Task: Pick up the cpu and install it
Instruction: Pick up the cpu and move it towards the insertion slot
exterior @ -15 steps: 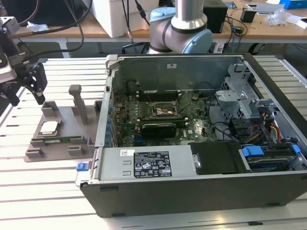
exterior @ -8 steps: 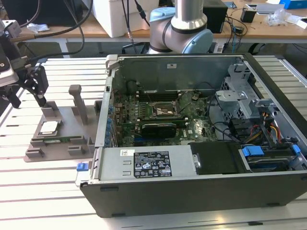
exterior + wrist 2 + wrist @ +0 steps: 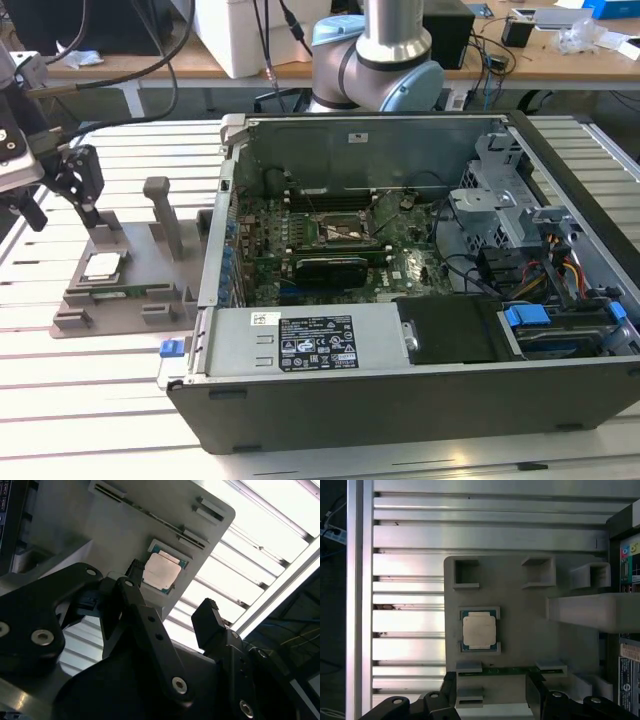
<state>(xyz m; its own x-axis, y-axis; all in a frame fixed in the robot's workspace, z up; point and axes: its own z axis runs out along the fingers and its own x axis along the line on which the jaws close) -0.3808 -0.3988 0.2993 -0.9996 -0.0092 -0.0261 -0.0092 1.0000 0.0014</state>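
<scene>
The task is at its start. The cpu [image 3: 479, 630], a small flat square chip with a pale silver-grey metal top, lies flat in its square recess in the grey moulded plastic tray [image 3: 520, 630]. The tray sits on the slatted metal desk [image 3: 100, 400], near the desk's edge at the exterior view's left. The chip has not been lifted and nothing touches it.

In both wrist views the black claw [image 3: 170, 592] hangs over the tray with its fingers [image 3: 207, 617] spread apart and nothing between them. In the second wrist view the chip shows in the gap between them. By my reading, neither the pick-up nor the seating has been done.

The open black computer case [image 3: 400, 400] takes up the middle of the desk, just beside the tray. Inside it the green motherboard [image 3: 410, 265] carries a square metal-framed socket [image 3: 345, 232].

I cannot tell how far above the chip the claw stands. The socket is too small to show whether its frame is latched or open, or whether anything sits in it. The posts of the tray hide part of its surface in the exterior view, and the case's near wall hides the lower part of the board.
</scene>
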